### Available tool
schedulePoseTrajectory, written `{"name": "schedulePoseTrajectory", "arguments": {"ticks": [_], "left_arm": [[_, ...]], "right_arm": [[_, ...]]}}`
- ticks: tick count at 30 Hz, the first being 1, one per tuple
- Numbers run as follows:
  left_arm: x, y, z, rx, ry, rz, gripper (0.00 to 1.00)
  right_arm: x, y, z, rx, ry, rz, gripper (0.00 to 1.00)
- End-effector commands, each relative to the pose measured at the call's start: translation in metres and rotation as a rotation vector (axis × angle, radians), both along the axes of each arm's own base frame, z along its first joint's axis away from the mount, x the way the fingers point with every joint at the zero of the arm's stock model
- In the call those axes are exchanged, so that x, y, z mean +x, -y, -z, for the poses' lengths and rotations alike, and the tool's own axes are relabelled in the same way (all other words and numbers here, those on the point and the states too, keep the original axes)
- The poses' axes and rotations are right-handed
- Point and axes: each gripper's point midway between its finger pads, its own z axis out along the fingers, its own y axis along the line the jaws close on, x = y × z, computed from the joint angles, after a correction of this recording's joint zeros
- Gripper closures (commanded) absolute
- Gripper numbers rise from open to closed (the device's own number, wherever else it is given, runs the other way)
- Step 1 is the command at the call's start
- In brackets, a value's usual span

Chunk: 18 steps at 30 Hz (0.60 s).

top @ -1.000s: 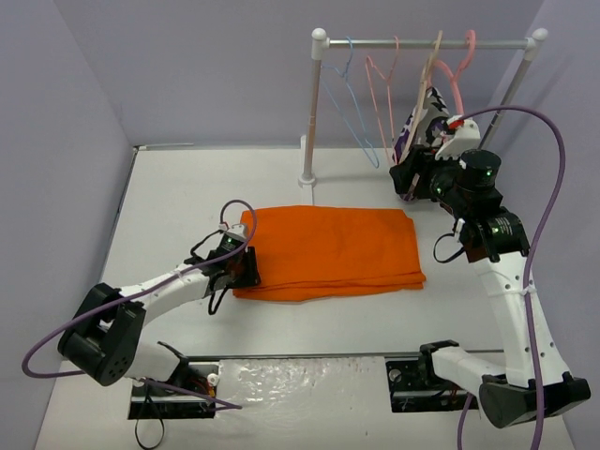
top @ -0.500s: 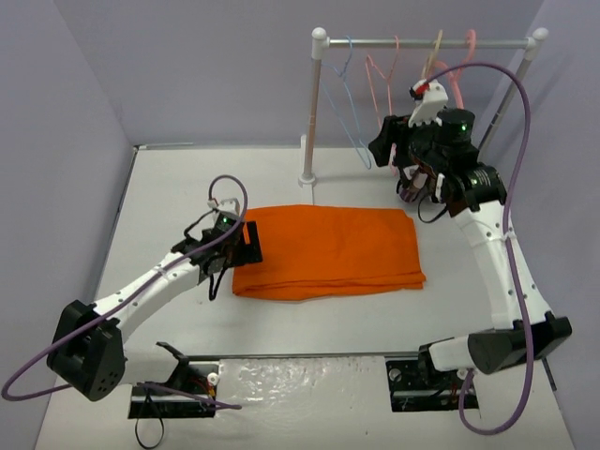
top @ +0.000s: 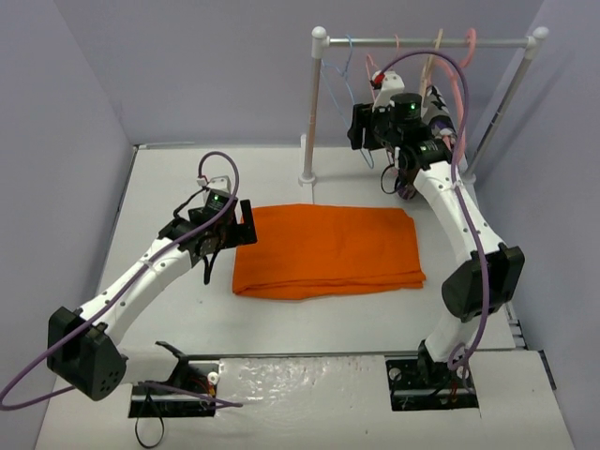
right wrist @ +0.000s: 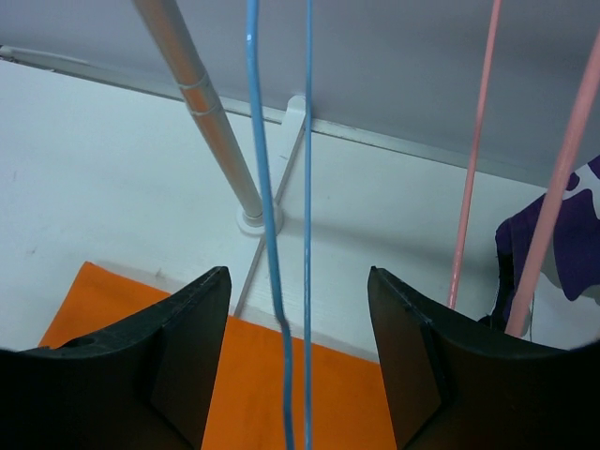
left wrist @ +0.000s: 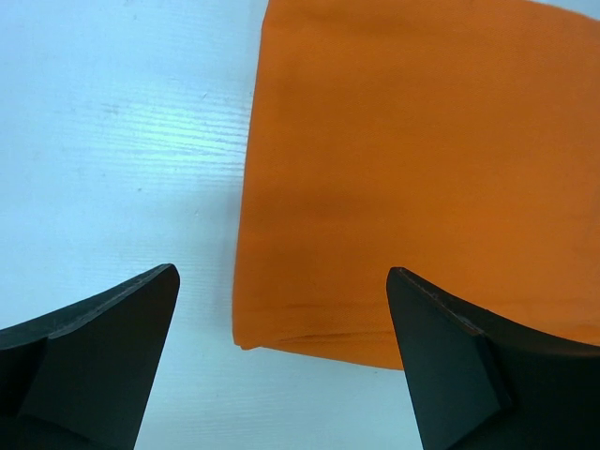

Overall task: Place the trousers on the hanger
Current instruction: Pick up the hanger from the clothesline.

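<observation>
A white table (top: 169, 178) is seen from above, with a small clothes rail (top: 431, 42) standing at its far side and two robot arms reaching in from the near edge. The orange trousers (top: 328, 251) lie flat in the middle of the table, folded into a neat rectangle, close up to the foot of the rail's left post. The left gripper (left wrist: 281, 272) hovers over the left edge of the trousers with its jaws spread wide and nothing between them; its wrist camera shows the folded corner of the cloth and bare table below it, and no contact with either. The right arm is stretched up and back to the rail, where the light-blue wire hanger (right wrist: 307, 141) hangs by its hook near the rail's left post (right wrist: 202, 112). The right gripper (right wrist: 298, 272) has its jaws partly apart, and two thin blue wires of the hanger run down through the gap between them; neither finger appears to press on the wire. Pink hangers (right wrist: 473, 141) and a purple, white and black patterned garment (right wrist: 562, 244) hang further to the right. The task looks to be at an early stage: the hanger is on the rail and not yet gripped, the trousers are on the table and held by neither arm, and taking the hanger down, threading or draping the trousers over its bar, and hanging it up all appear to remain.
</observation>
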Motion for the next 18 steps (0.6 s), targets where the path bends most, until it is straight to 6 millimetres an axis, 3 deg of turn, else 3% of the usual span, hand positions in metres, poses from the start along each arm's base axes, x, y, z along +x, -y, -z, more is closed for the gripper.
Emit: {"name": "schedulePoseTrajectory", "arguments": {"ticks": [1, 5, 18], "left_arm": [[0.011, -0.007, -0.024, 0.017, 0.05, -0.015, 0.08], [0.014, -0.01, -0.024, 0.03, 0.052, -0.014, 0.08], [0.017, -0.008, -0.005, 0.011, 0.005, -0.007, 0.08]], "right_arm": [[0.02, -0.004, -0.051, 0.012, 0.175, 0.027, 0.49], [0.021, -0.009, -0.053, 0.014, 0.188, 0.025, 0.65], [0.025, -0.016, -0.071, 0.007, 0.239, 0.025, 0.97]]}}
